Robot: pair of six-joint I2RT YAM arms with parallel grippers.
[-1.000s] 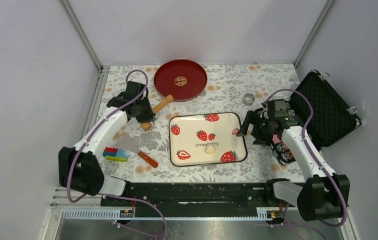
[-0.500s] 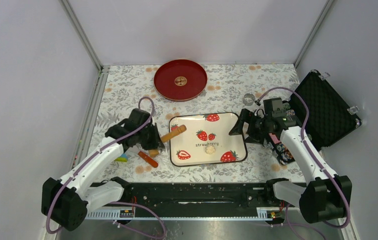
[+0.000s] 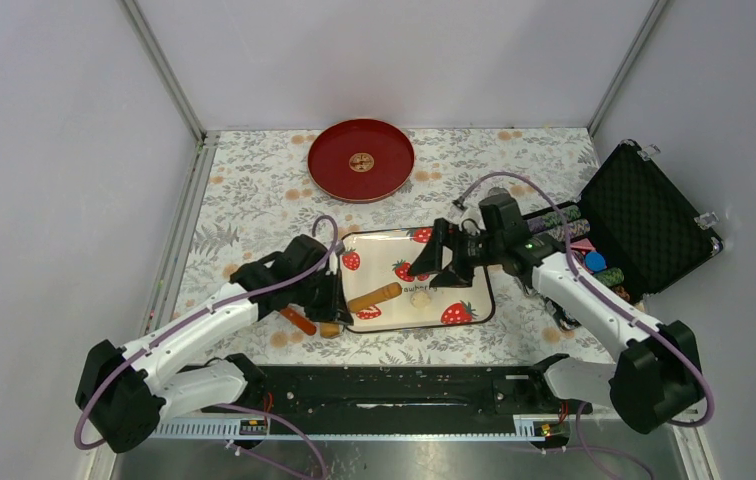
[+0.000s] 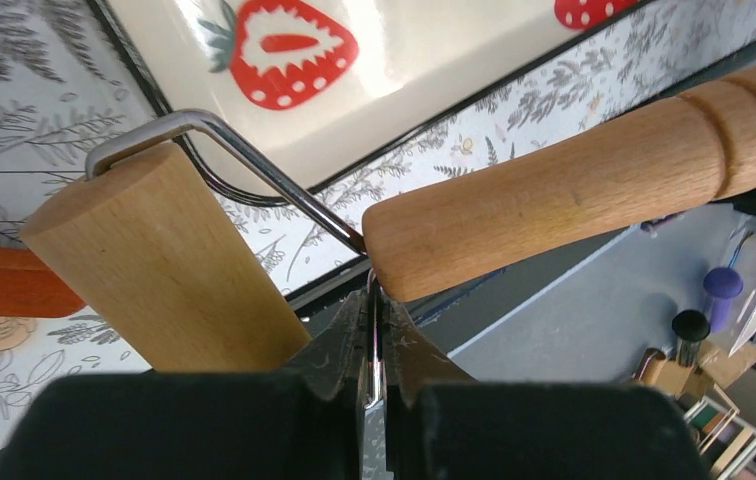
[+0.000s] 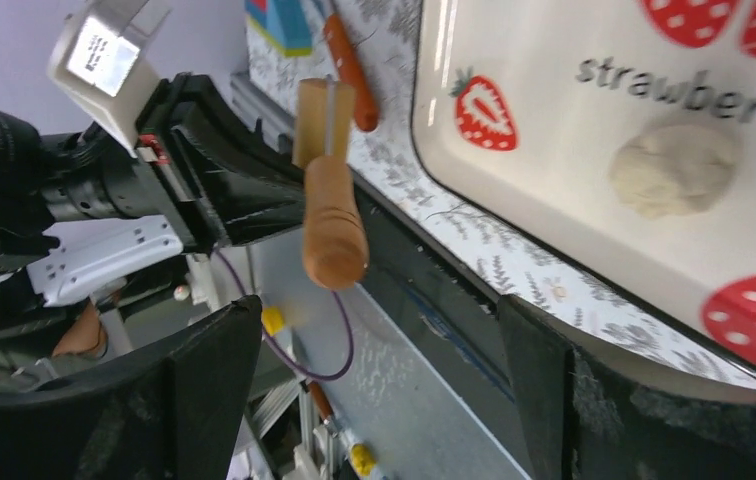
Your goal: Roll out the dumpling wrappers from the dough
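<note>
I see one dumpling wrapper [image 3: 420,297] from the top camera, a small pale cream round of dough, far smaller than the tray [image 3: 379,248] it lies on; it rests on the white tray floor just under the printed word "strawberry", about midway across and toward the near rim. In my right wrist view the dumpling wrapper [image 5: 674,168] looks lumpy and slightly mounded, not smooth; its outline is roughly round but uneven; its surface is matte; it lies alone, clear of the rim and the printed strawberries.
</note>
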